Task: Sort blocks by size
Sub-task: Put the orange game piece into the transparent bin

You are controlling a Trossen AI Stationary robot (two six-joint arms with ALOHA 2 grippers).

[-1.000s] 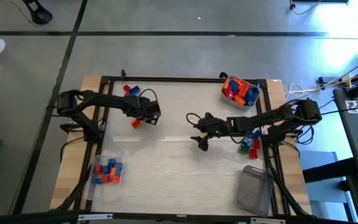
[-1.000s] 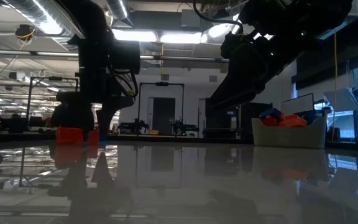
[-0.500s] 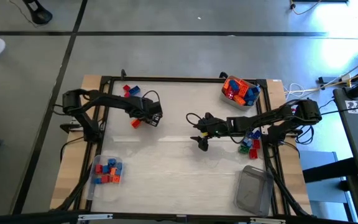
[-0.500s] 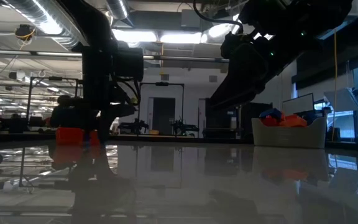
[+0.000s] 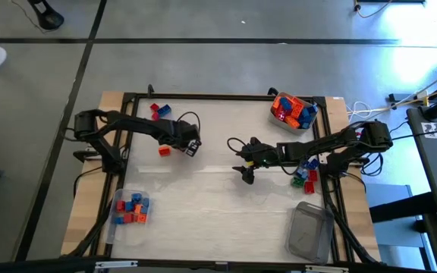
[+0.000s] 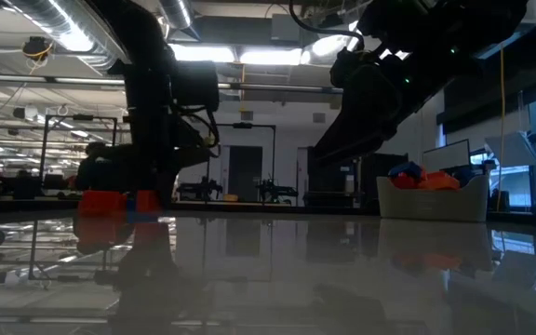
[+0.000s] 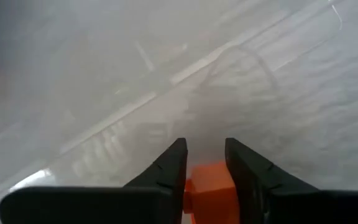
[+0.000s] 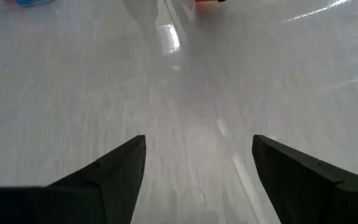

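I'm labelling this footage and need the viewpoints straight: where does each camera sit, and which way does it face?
High view: above the table, looking straight down; both arms show, plus tubs of blocks.
Low view: at table-top height, looking level into the room; dark arms come in from above.
Left wrist view: on the left arm, looking past the left gripper, fingers either side of an orange block.
Right wrist view: on the right arm, the open right gripper over bare table.
Shared: the orange block shows in high and left wrist views.

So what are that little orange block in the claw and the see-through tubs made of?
The orange block, between the left gripper fingers, looks like moulded plastic: flat saturated colour, crisp edges, slight sheen. The tubs seem thin clear plastic; the table shows through their walls.
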